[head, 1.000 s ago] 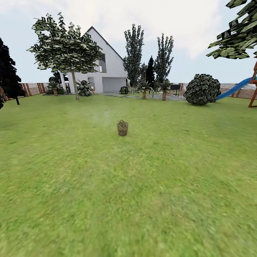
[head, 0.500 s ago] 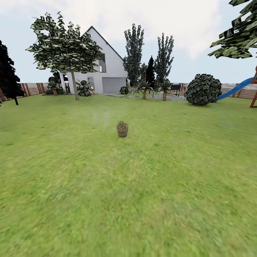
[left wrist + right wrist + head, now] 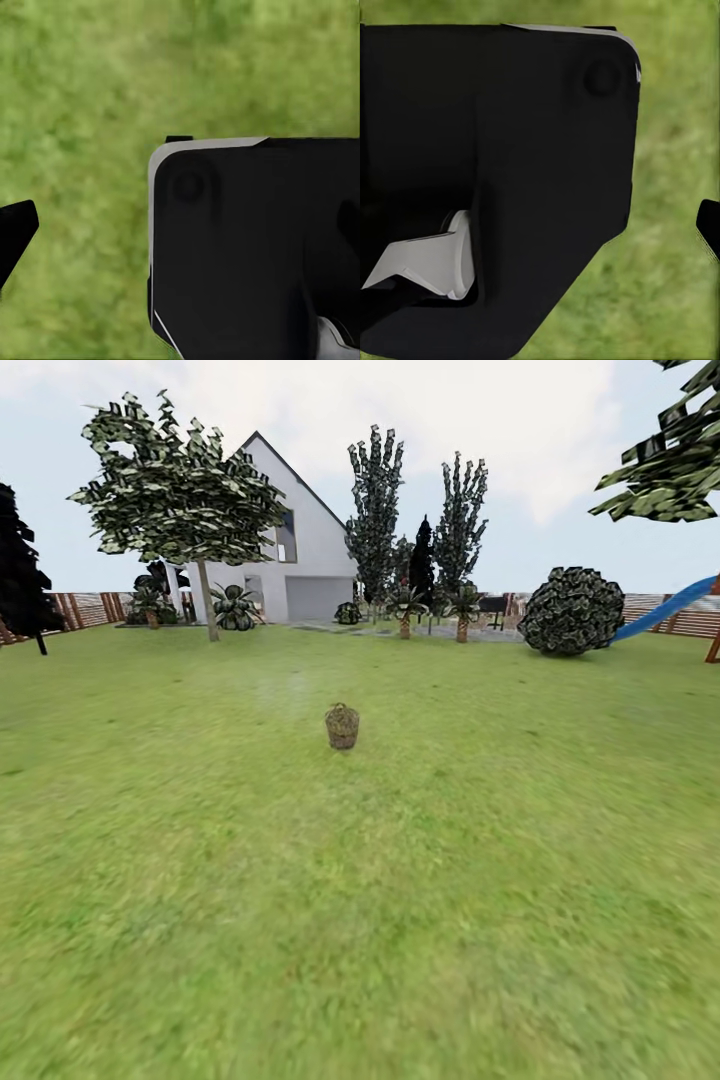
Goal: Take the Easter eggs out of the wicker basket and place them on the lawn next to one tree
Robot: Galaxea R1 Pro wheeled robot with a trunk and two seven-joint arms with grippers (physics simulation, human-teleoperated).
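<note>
The wicker basket [image 3: 342, 726] stands alone on the lawn [image 3: 360, 920], several metres ahead and near the middle of the head view. It is small and tan, and the Easter eggs are hidden from here. A tree [image 3: 207, 600] with a pale leaning trunk and a blocky green canopy rises on the left of the garden, in front of the white house [image 3: 300, 560]. In the left wrist view one dark fingertip [image 3: 15, 234] hangs over grass. The right wrist view has a dark fingertip [image 3: 709, 226] at its edge. Large black robot parts block much of both wrist views.
A round bush [image 3: 571, 610], a blue slide [image 3: 668, 610] and a brown fence [image 3: 85, 610] line the far edge. Slim columnar trees [image 3: 375, 510] stand by the house, a near-black tree [image 3: 22, 570] at far left. Leaves of another tree [image 3: 670, 460] overhang the top right.
The whole head view has shifted slightly: the basket sits a bit lower and the side trees have slid outward, so the camera has moved forward. Nothing on the lawn has moved.
</note>
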